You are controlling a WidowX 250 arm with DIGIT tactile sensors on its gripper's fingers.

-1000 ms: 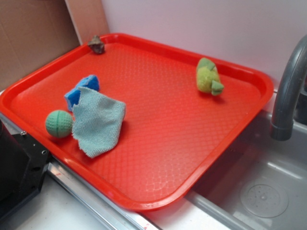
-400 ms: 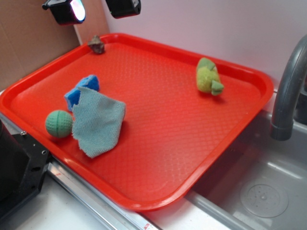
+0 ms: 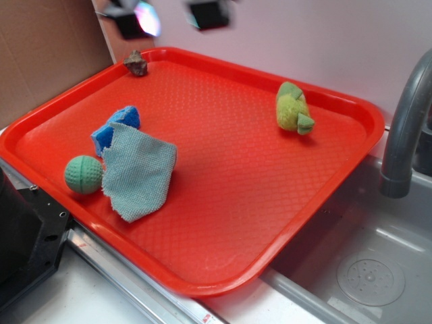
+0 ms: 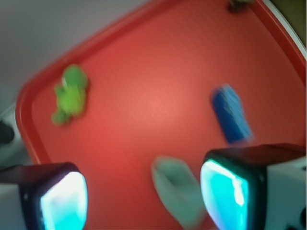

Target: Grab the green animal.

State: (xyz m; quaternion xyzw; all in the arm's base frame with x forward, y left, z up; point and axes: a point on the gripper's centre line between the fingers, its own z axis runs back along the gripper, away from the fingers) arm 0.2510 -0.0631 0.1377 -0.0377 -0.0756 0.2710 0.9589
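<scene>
Wrist view shows your gripper with jaws spread wide and empty, high over the red tray, while the green animal lies well ahead-left near the tray's far corner, long axis roughly upright in frame.

One green animal, ball, cloth, sponge, perhaps pebble.

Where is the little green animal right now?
In the exterior view the green animal lies alone near the tray's far right corner, close to the faucet, far from the ball and cloth.
</scene>
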